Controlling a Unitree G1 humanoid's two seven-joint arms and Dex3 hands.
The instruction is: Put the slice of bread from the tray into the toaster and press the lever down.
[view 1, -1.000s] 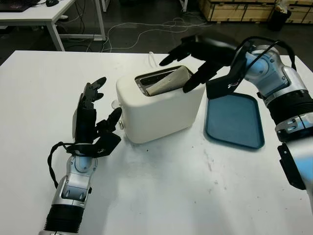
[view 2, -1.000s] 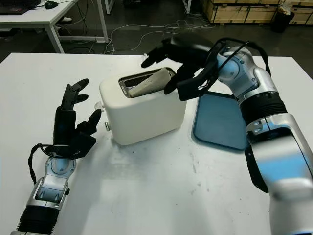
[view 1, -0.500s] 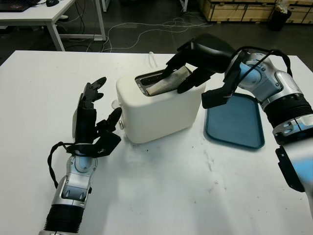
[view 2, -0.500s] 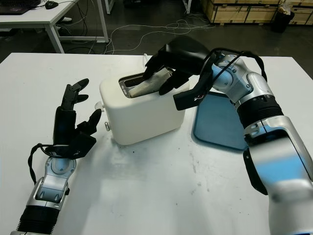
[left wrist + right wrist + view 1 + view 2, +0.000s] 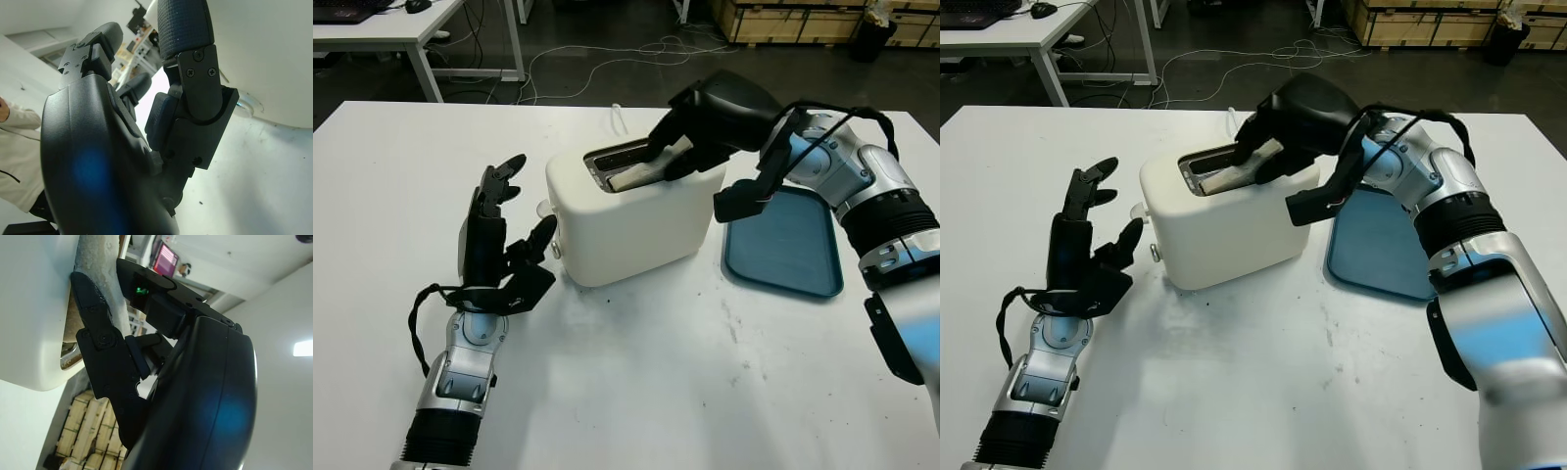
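Note:
The white toaster (image 5: 626, 220) stands mid-table. A pale slice of bread (image 5: 641, 174) sits slanted in its top slot (image 5: 1214, 166), partly sunk in. My right hand (image 5: 671, 152) reaches in from the right over the toaster's top, its fingers (image 5: 98, 347) curled on the slice (image 5: 100, 269) at the slot's right end. My left hand (image 5: 499, 245) stands open and upright just left of the toaster, a small gap away from its left end, where a small knob (image 5: 1154, 253) sticks out. The blue tray (image 5: 783, 245) lies bare to the toaster's right.
A white cable (image 5: 617, 117) runs off behind the toaster. Bare white table (image 5: 685, 392) stretches in front. Beyond the far edge are dark floor with cables, another white desk (image 5: 401, 29) and wooden crates (image 5: 783, 20).
My right hand closed on the bread; the slice has sunk lower into the slot. The left hand has not moved.

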